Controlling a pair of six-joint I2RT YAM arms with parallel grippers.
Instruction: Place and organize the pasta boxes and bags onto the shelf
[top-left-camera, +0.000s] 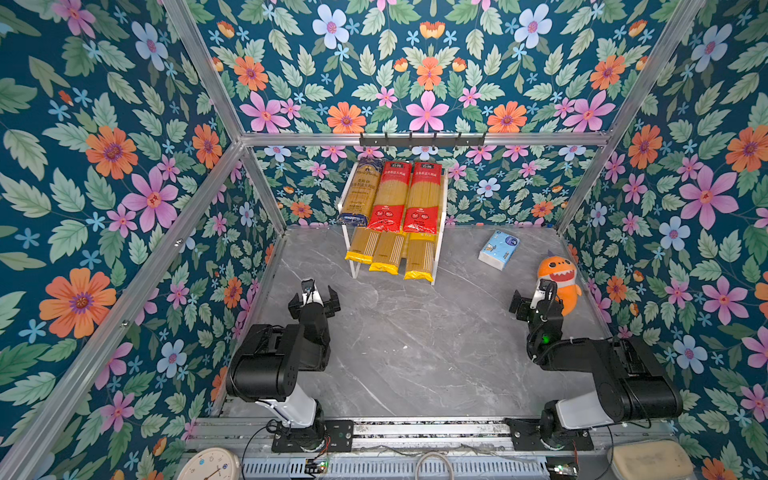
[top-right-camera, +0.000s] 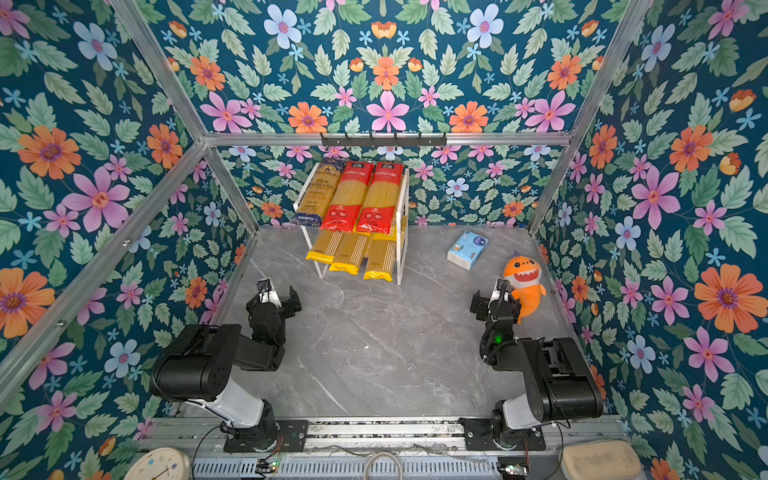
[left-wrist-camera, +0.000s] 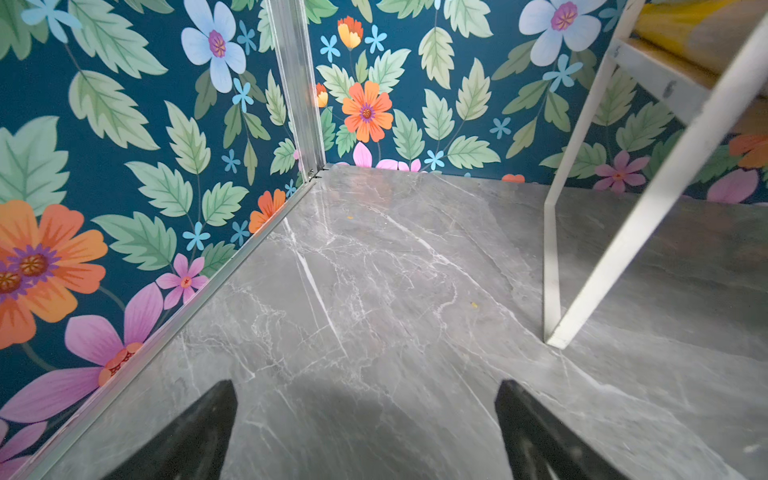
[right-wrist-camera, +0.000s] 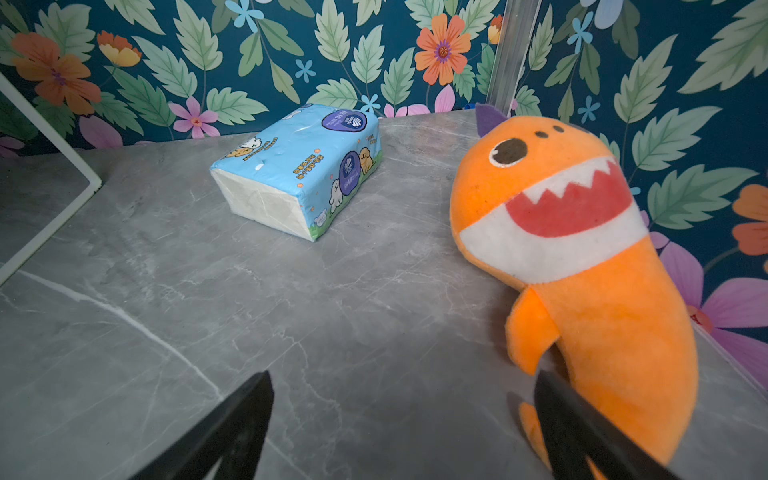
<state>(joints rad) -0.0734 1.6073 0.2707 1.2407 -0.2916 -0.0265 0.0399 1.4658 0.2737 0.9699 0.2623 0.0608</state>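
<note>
We begin at the left gripper (top-left-camera: 314, 296), which hangs low over the grey marble table (top-left-camera: 415, 340). Its jaws are spread wide with nothing between them, and in its wrist view only bare tabletop shows between the two black fingers (left-wrist-camera: 199, 432). A little ahead of it, on the side towards the other arm, we see the near white leg of the shelf (left-wrist-camera: 552, 266), well clear of the fingers.

The right gripper (top-left-camera: 537, 297) is spread just as wide and grips nothing. Just beside its outer finger (right-wrist-camera: 582, 424) sits an orange plush shark (right-wrist-camera: 573, 249). In the wrist view that finger overlaps the toy's lower body, and we cannot tell whether the two touch. Farther ahead, on its inner side, a blue-and-white tissue pack (right-wrist-camera: 299, 166) lies flat on the table, apart from the shark.

Farthest out, the shelf stands against the back wall. It lies ahead of both grippers and between them, closer to the left one's line. All six pasta packs rest on it lengthwise.

- **Upper board:** the navy pack (top-left-camera: 362, 193) lies on the left gripper's side, with the two red packs (top-left-camera: 390, 195) pressed side by side next to it.
- **Lower board:** the three yellow packs (top-left-camera: 388, 253) lie side by side, and their near ends jut out past the red ones towards the grippers.

Above the shelf, a black hook rail (top-left-camera: 422, 140) runs along the wall.
</note>
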